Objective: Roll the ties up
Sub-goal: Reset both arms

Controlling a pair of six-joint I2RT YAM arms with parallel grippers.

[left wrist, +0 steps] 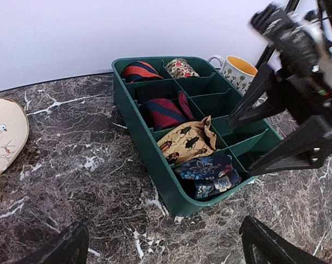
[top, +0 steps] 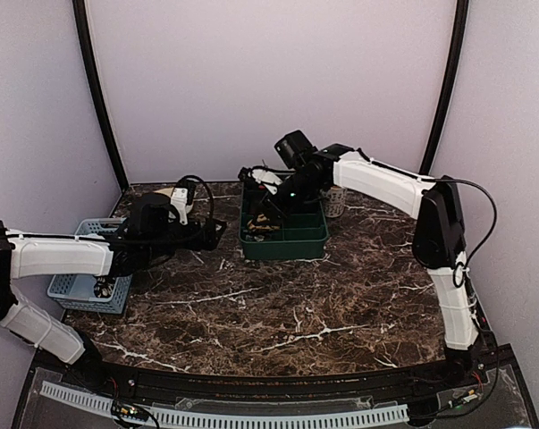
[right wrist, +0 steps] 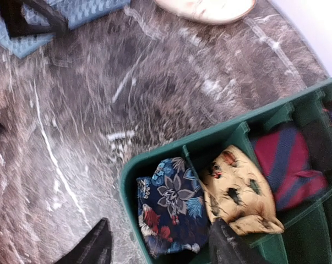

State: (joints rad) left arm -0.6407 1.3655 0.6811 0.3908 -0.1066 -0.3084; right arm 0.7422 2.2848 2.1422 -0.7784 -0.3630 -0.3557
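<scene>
Several rolled ties lie in the compartments of a green tray point(top: 287, 248). In the left wrist view I see a red-black striped tie point(left wrist: 141, 70), a cream floral tie point(left wrist: 181, 67), a red-navy striped tie point(left wrist: 164, 111), a yellow beetle-print tie point(left wrist: 186, 143) and a navy floral tie point(left wrist: 207, 173). My right gripper point(right wrist: 160, 247) hangs open just above the navy floral tie point(right wrist: 174, 203), which rests loose in the near corner compartment beside the yellow tie point(right wrist: 237, 190). One right finger is over the table, the other over the tray. My left gripper point(left wrist: 166, 253) stands open over bare marble left of the tray, holding nothing.
A blue basket point(top: 77, 284) sits at the table's left edge under my left arm. A cream plate with birds point(left wrist: 3, 137) lies at the back left. A patterned mug point(left wrist: 237, 70) stands right of the tray. The table top is dark marble point(top: 287, 313).
</scene>
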